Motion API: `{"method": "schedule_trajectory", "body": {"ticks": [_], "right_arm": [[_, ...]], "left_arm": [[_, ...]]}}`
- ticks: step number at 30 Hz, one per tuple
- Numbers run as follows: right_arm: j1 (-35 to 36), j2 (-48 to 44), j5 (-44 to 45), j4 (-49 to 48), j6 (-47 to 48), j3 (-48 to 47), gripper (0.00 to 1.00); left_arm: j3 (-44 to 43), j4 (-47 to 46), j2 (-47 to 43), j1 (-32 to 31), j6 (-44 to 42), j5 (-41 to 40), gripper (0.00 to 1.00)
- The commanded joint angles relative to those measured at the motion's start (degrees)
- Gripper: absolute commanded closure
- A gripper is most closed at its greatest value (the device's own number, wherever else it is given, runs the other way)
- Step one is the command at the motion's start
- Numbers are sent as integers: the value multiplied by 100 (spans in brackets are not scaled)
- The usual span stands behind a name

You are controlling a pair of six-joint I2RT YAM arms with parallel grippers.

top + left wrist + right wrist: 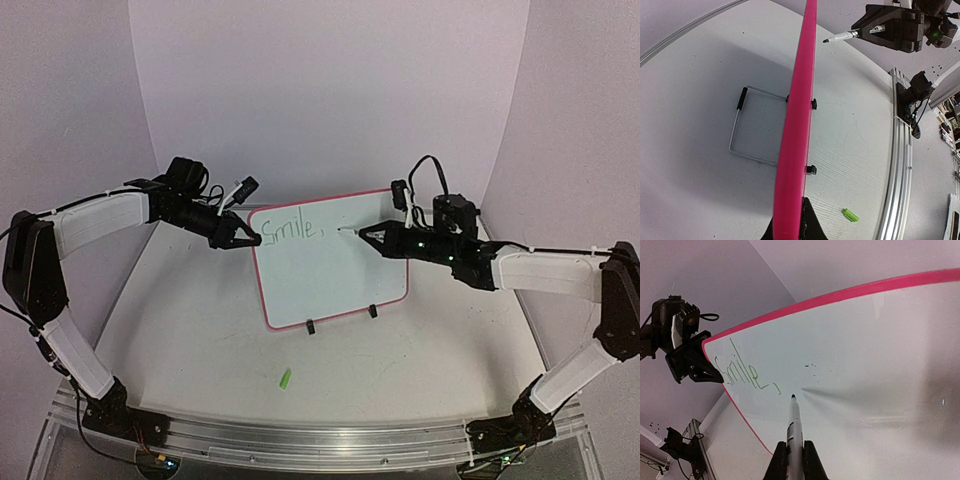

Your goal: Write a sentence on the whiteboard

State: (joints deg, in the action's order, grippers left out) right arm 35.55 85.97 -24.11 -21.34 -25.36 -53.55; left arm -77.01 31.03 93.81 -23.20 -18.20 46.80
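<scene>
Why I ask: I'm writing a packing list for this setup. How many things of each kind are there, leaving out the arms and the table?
whiteboard: 1
marker: 1
green cap: 1
Total: 3

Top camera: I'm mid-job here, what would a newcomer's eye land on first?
The whiteboard, standing mid-table with its red-pink rim, and the green word "Smile," at its top left. Then the arms meeting at it: the left gripper clamps the board's left edge, and the right gripper holds a marker, tip near the board just right of the comma. A small green cap lies on the table in front.
</scene>
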Motion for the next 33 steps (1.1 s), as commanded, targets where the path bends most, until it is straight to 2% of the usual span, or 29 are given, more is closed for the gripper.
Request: {"method": "schedule_trajectory", "body": {"ticks": [1,20,33], "right_arm": [[-2,141,-47,-9,144,-391,100],[-4,406,136,69,95,-577,100],[-4,288,422,-341,-122,-551,100]], "left_arm": [[-22,19,-22,23,-404,-735,100],[-38,43,11,26,-421,-753,100],[-42,40,10,26,-430,-750,100]]}}
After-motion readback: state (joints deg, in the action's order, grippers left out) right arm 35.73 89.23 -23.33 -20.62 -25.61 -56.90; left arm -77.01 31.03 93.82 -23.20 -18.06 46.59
